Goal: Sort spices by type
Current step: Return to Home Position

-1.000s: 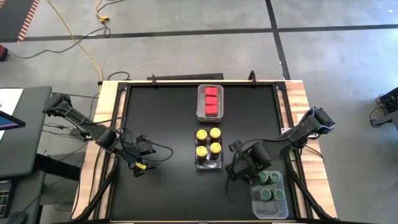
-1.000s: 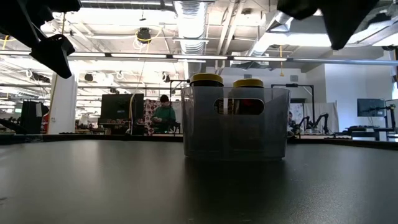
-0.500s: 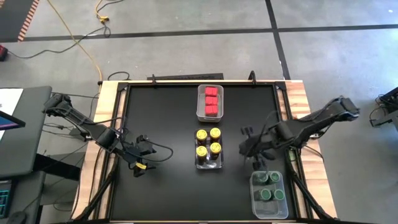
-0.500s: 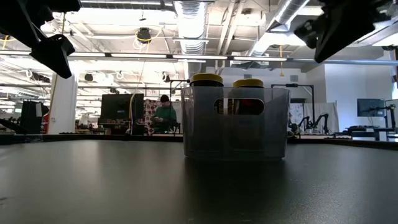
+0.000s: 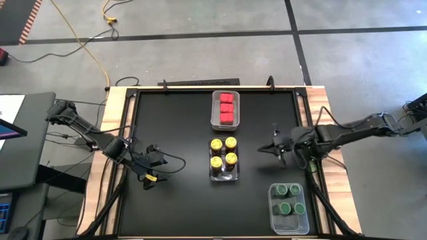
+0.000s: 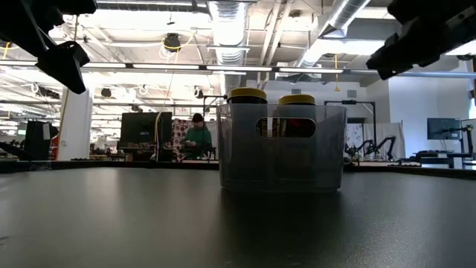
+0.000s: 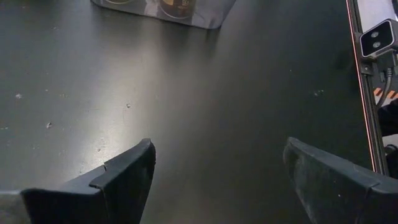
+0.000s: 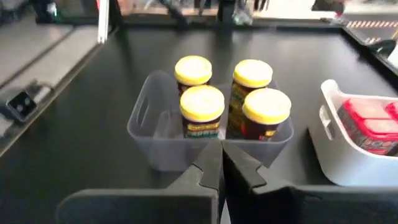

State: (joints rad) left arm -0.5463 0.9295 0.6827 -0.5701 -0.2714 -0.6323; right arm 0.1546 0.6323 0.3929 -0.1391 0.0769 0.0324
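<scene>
Pulling back from green-lidded jars (image 5: pixel 288 200), right fingers (image 8: pixel 209 167) pressed together, left fingers (image 7: pixel 124 175) apart, unmoved

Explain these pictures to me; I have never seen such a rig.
It is a robot with two dark arms at a black table. One picture looks straight down, one looks level across the tabletop, two come from cameras on the wrists. On the table stand red tins in a white bin, yellow-lidded jars in a clear bin and green-lidded jars in a second clear bin. The left hand, over the left side, is open; the right hand, over the right side, is shut. Neither holds anything.
</scene>
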